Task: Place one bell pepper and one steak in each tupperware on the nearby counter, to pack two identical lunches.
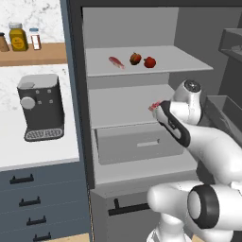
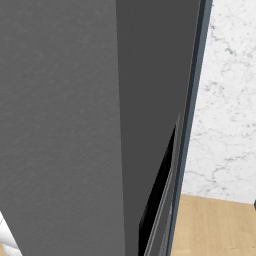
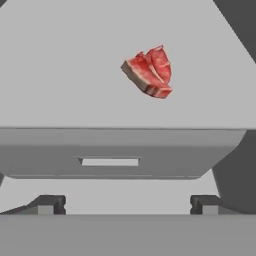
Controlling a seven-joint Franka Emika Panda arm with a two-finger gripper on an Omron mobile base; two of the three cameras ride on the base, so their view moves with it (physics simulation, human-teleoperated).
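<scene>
On the fridge's top shelf (image 1: 179,61) lie one steak (image 1: 116,62) at the left and two peppers (image 1: 135,58) (image 1: 150,62) just beside each other to its right. Peppers are small, red, w/ dark stems. The steak there lies apart from the peppers, flat on the grey shelf.

One shelf down, the middle shelf (image 1: 123,106) has a 2nd steak (image 3: 148,71). From the hand cam it is pink-red w/ pale streaks and sits on bare grey shelf, nothing touching it. From the left cam just a bit of it peeks out at the arm's end (image 1: 154,107).

Gripper (image 3: 127,206) is spread wide, both tips far apart, holding nothing. It sits low and short of that steak, not touching it. Under the shelf is a grey drawer (image 3: 110,161) w/ a slot handle.

Left of the fridge is the white counter (image 1: 42,151) w/ a dark coffee machine (image 1: 41,106) on it. Above it a wood shelf (image 1: 33,54) has jars (image 1: 18,37). Blue-grey drawers (image 1: 28,203) w/ black handles sit below the counter.

Right cam: big grey fridge door (image 2: 75,125) up close, marble wall (image 2: 225,100) and wood floor (image 2: 215,225) past it.
</scene>
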